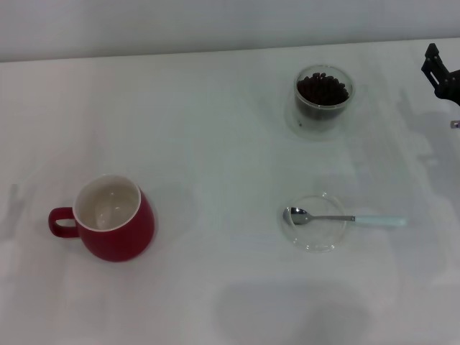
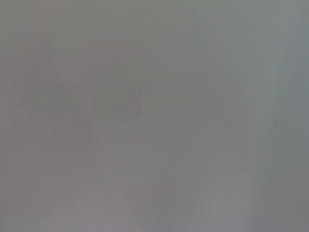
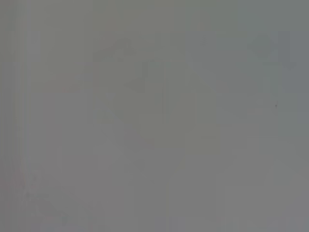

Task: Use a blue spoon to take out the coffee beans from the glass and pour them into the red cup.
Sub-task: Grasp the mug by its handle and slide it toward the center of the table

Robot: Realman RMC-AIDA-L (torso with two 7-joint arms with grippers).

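while nothing is yet in hand, best taken from the red cup outward: sits on the white table toward the robot's left, upright, white inside bare of beans, loop handle turned away from everything else. well apart from the cup, across the table to the right and farther back: the glass, upright, filled nearly to the rim with coffee beans. also well to the right of the cup, at about its own depth: a shallow clear saucer, bearing the blue spoon, metal bowl resting inside the saucer, pale handle overhanging the rim and pointing away from the cup. farthest from the cup, at the far right edge past the glass: the right gripper, only a dark part showing, high and clear of every object; cannot tell whether spread or pressed together. left gripper nowhere to be seen, and both wrist views blank grey. judged as the very start: spoon unpicked, beans untouched. risks from here: a thin handle lying almost flat, easy to pinch badly and to skid or tip the saucer; a brim-full glass, likely to shed beans if the spoon goes in steeply; then a long carry across to the cup, with beans rolling off a tilted bowl.
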